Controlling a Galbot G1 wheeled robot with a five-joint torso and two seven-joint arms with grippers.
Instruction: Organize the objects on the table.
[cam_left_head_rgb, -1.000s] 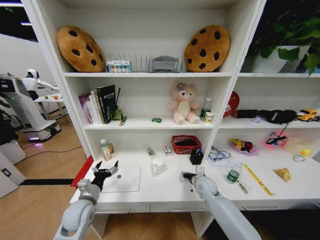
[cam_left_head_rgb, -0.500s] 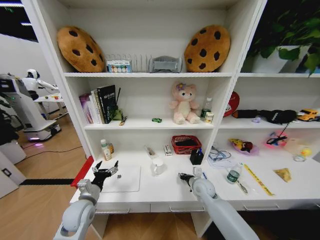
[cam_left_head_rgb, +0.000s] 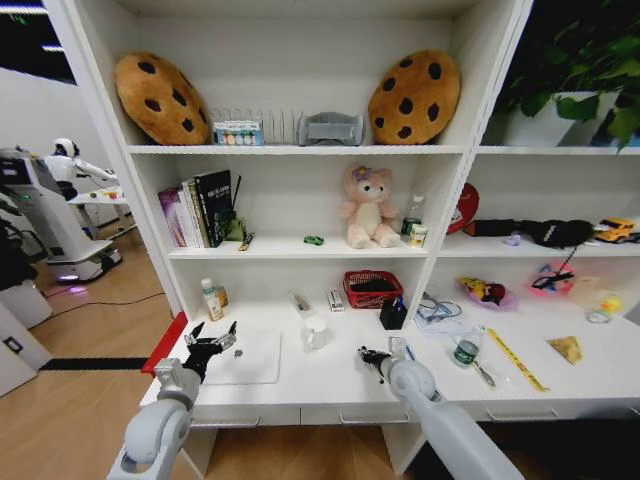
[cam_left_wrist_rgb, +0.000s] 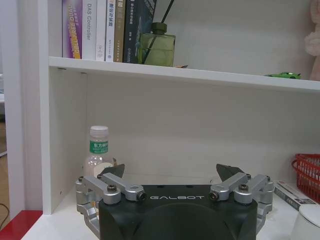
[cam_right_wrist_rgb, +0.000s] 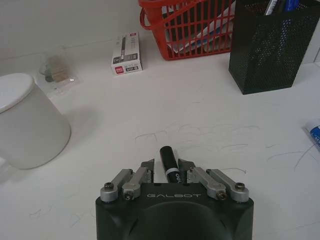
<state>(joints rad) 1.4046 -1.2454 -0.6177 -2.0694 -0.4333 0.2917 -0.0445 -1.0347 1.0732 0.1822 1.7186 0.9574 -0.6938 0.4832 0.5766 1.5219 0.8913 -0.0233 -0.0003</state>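
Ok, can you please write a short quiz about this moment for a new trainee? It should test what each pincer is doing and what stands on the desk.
1. True or false: the left pincer is shut on the bottle.
2. What lies between the fingers of the right pincer?
A. a white cup
B. a black pen
C. a book
3. Fill in the missing word: the black mesh holder stands next to the red ____.

Key
1. False: it is open and holds nothing.
2. B
3. basket
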